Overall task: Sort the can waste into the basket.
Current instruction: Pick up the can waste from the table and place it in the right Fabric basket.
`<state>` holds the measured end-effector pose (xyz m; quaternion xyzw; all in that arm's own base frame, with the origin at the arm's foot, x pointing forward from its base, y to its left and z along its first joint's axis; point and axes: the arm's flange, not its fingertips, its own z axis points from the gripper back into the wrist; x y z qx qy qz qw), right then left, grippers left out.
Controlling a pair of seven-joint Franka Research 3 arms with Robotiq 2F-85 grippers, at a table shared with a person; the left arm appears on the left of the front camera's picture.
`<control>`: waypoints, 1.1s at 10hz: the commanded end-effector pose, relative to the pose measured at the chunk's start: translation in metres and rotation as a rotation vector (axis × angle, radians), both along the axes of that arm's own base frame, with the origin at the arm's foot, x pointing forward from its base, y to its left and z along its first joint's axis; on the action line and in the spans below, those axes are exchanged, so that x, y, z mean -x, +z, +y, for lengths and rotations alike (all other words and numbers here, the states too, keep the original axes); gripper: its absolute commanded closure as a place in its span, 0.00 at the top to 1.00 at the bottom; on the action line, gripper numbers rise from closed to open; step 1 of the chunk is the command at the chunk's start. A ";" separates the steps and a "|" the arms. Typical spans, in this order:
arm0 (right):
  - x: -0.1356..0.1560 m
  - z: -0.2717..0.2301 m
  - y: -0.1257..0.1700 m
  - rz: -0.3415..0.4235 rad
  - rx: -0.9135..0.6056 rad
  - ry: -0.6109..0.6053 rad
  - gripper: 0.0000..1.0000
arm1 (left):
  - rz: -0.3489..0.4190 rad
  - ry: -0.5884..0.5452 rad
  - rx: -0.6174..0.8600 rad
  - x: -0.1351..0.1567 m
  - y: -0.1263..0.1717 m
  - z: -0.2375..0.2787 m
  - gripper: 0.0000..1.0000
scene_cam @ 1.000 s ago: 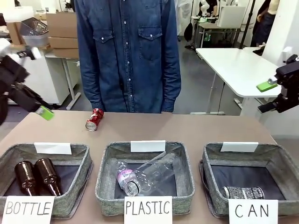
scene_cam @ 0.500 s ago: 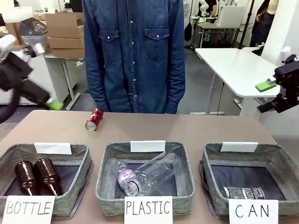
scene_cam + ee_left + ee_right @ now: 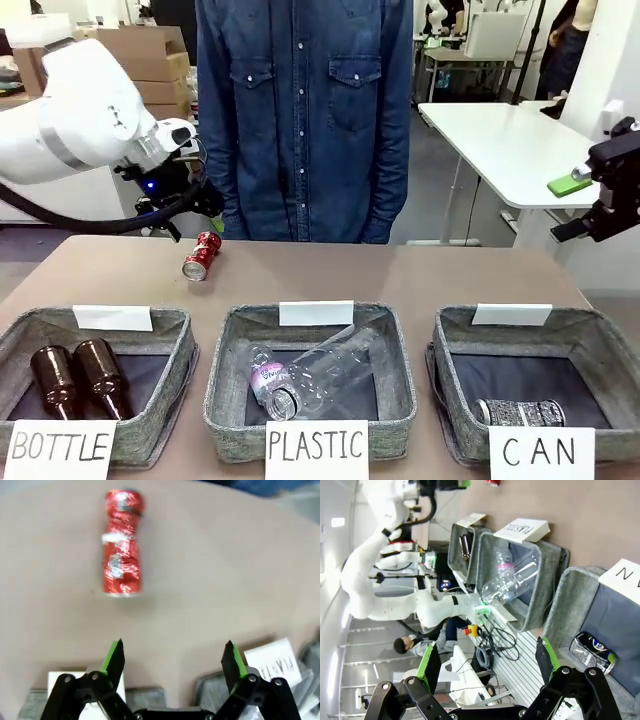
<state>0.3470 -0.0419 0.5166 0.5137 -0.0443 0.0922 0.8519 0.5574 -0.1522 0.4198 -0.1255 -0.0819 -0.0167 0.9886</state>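
A shiny red can lies on its side on the brown table near the far edge. My left gripper hovers well above the table, on the basket side of it. In the left wrist view the red can lies ahead of the open left gripper, a little left of the gap and untouched. A black can with a silvery pattern lies inside the grey CAN basket at the front right. My right gripper is open and raised beyond the table's right edge. The right gripper holds nothing, with the black can in the basket beyond it.
The BOTTLE basket at the front left holds two brown bottles. The PLASTIC basket in the middle holds clear bottles. A person in a denim shirt stands at the far edge. A white table stands behind on the right.
My left arm has swung in from the far left to near the red can. The person has shifted slightly right. The right arm has stayed put.
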 end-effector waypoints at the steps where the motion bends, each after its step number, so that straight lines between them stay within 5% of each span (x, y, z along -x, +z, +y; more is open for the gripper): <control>1: 0.000 -0.002 0.001 -0.021 -0.001 0.013 1.00 | 0.089 0.052 -0.083 -0.034 -0.006 -0.010 1.00; 6: 0.000 -0.002 0.001 -0.021 -0.001 0.013 1.00 | -0.036 -0.020 -0.227 -0.097 -0.086 -0.013 1.00; 11: 0.000 -0.002 0.001 -0.021 -0.001 0.013 1.00 | -0.025 -0.013 -0.239 -0.099 -0.103 -0.008 1.00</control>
